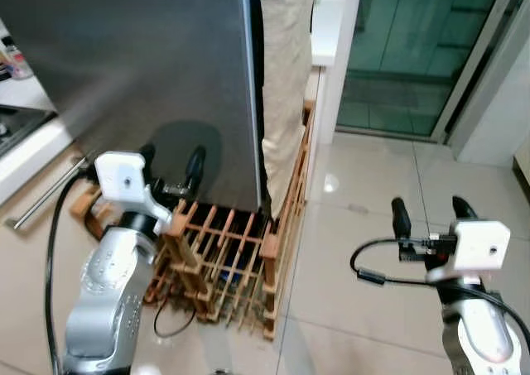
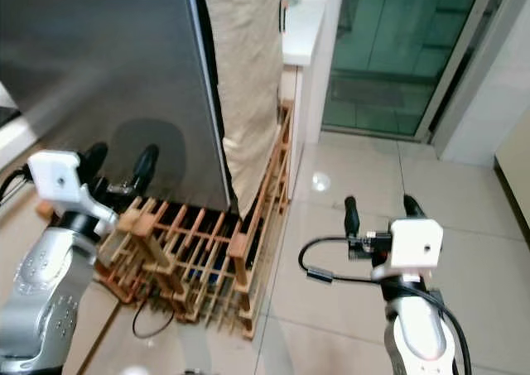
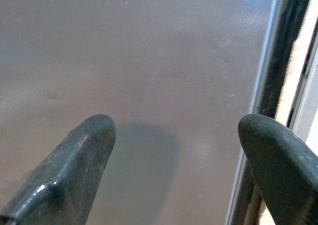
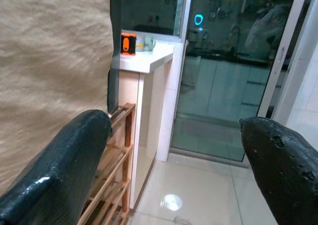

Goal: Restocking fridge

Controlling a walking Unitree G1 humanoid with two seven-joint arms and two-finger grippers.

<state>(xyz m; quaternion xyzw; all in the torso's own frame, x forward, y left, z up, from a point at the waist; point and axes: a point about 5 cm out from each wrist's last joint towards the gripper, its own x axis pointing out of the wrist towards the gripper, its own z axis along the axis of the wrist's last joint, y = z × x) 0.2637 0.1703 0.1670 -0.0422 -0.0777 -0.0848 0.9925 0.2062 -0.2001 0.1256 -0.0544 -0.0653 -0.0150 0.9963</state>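
My left gripper (image 1: 171, 170) hangs just in front of the fridge door (image 1: 141, 77), fingers spread apart and holding nothing. My right gripper (image 1: 428, 213) hovers over the tiled floor (image 1: 364, 251), well apart from the fridge, also spread and empty.

The main risk, as I judge it, is the wooden rack (image 1: 224, 259) right below my left arm: if I reach lower or step in, my forearm could knock it. My fingers could also slide off the smooth door, since I see no handle near them. A beige cloth (image 1: 286, 85) hangs just beside the door's edge and could snag.

The fridge door is a flat, matte grey metal panel, standing directly ahead on my left.
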